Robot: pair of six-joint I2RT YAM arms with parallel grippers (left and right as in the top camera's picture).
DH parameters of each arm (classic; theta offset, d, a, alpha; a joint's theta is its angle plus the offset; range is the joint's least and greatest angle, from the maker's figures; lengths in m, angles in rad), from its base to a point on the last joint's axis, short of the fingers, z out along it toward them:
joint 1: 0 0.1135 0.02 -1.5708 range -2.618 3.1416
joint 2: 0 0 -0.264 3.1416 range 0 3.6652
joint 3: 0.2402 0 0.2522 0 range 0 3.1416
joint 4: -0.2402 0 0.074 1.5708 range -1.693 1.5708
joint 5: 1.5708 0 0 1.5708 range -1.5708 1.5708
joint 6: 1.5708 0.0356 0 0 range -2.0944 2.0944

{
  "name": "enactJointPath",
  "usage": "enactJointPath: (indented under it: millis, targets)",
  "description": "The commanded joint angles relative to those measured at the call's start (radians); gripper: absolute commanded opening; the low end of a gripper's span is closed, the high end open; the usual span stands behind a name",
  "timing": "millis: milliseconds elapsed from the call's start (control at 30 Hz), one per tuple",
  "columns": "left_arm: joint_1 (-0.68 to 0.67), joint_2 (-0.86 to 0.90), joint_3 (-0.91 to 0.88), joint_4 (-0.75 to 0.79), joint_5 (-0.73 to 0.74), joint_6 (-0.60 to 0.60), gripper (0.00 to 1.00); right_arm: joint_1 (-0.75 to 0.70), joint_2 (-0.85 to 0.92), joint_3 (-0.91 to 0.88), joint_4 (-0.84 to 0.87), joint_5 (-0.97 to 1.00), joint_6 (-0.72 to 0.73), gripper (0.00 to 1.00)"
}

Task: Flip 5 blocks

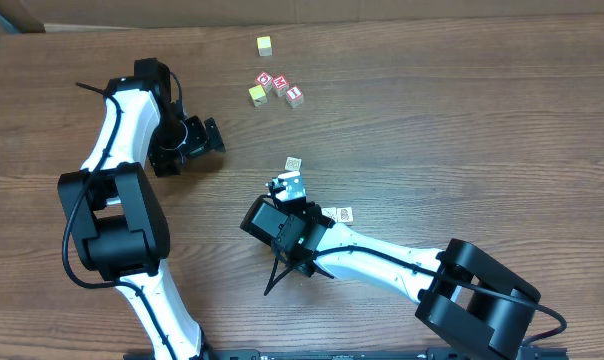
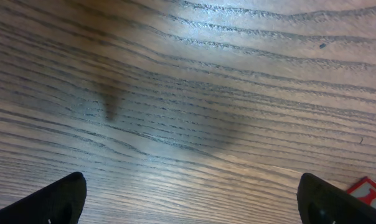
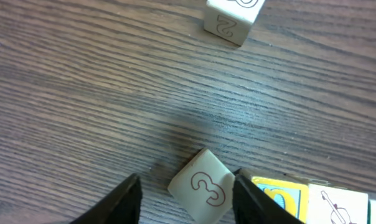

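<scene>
Cream "3" block (image 3: 200, 186): askew on the counter (image 3: 82, 93) inside our right claw (image 3: 187, 177), against its 3 o'clock side.
Right claw: parted, clamping nothing.
Left claw (image 2: 189, 179): we hold it wide above the counter.

I take this for a robotics lab bench: a bare wood-grain table (image 1: 482, 110) carries my left arm (image 1: 112, 140) and right arm (image 1: 382, 262) at its near edge, with tiny alphabet cubes (image 1: 293, 164) around its middle.
</scene>
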Motion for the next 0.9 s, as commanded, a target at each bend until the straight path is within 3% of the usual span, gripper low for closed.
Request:
enactJointPath:
  millis: [0, 200, 433, 867]
  targets:
    - [-0.001, -0.022, 0.01, 0.0, -0.004, -0.001, 1.0, -0.002, 0.0, 0.027, 0.031, 0.031, -0.023, 0.52]
    - [-0.001, -0.022, 0.01, 0.0, -0.004, -0.001, 1.0, -0.029, -0.002, 0.034, 0.141, 0.051, -0.111, 0.51]
    - [-0.001, -0.022, 0.01, 0.0, -0.004, -0.001, 1.0, -0.058, 0.002, 0.034, 0.149, -0.114, -0.109, 0.26]
    - [-0.001, -0.022, 0.01, 0.0, -0.004, -0.001, 1.0, -0.056, 0.046, 0.033, 0.135, -0.129, -0.11, 0.22]
